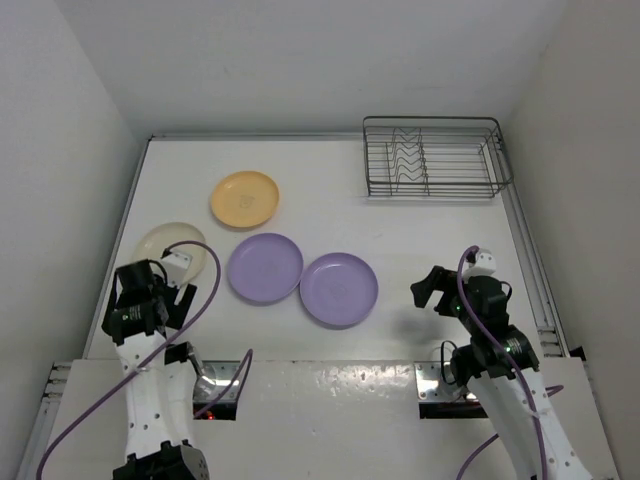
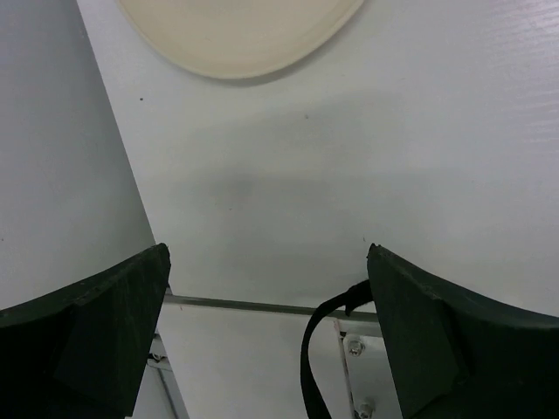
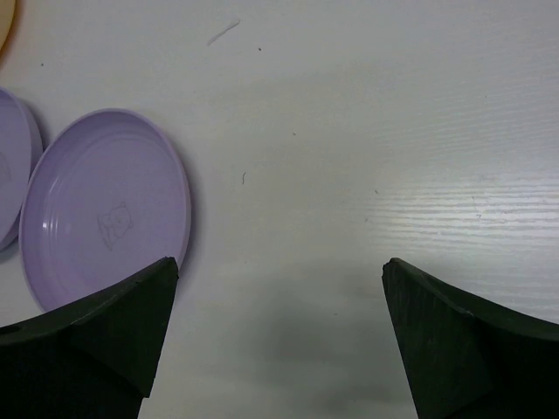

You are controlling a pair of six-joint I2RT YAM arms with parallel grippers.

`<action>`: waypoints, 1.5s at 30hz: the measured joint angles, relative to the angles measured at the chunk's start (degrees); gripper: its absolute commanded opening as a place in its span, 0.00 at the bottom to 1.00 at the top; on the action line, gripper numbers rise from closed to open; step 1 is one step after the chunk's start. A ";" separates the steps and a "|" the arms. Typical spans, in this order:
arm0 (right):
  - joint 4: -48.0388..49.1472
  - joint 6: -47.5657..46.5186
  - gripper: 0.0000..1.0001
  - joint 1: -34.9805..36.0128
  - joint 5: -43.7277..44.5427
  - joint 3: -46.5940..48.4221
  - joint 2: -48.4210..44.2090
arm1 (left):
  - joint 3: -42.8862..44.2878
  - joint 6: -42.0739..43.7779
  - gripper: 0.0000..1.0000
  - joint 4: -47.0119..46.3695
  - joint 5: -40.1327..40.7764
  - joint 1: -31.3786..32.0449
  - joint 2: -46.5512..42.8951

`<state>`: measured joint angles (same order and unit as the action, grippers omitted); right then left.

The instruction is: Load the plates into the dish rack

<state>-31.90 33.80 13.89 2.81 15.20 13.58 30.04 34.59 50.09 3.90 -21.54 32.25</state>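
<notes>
The left arm [image 1: 140, 310] crouches low beside the cream plate [image 1: 155, 243], the right arm [image 1: 487, 310] likewise at the table's [image 1: 330, 170] front right. Both jaws gape wide, empty.

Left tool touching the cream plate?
Apart. Left wrist view: a stretch of table shows between the open left tool and the cream plate.

White table [image 1: 420, 240] — plain white walls [image 1: 60, 110]
</notes>
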 measured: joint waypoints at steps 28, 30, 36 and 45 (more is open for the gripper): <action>12.00 -6.58 0.87 2.51 -17.55 24.48 51.69 | 69.05 -4.00 0.69 16.98 -15.28 31.56 80.28; 12.15 -6.75 0.87 3.54 -15.08 24.48 52.33 | 65.33 -5.20 0.71 15.30 -15.02 30.71 79.89; 14.36 -6.32 0.87 6.38 -9.62 24.46 54.90 | 53.62 -8.07 0.72 10.01 -14.27 28.83 76.72; 15.65 -7.56 0.87 8.94 -4.50 29.00 62.29 | 48.00 -9.44 0.61 2.29 -14.08 29.07 77.26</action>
<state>-16.25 26.24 22.83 -1.69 44.21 75.88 78.04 25.15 52.38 -10.17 7.53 109.51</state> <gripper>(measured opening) 0.871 0.653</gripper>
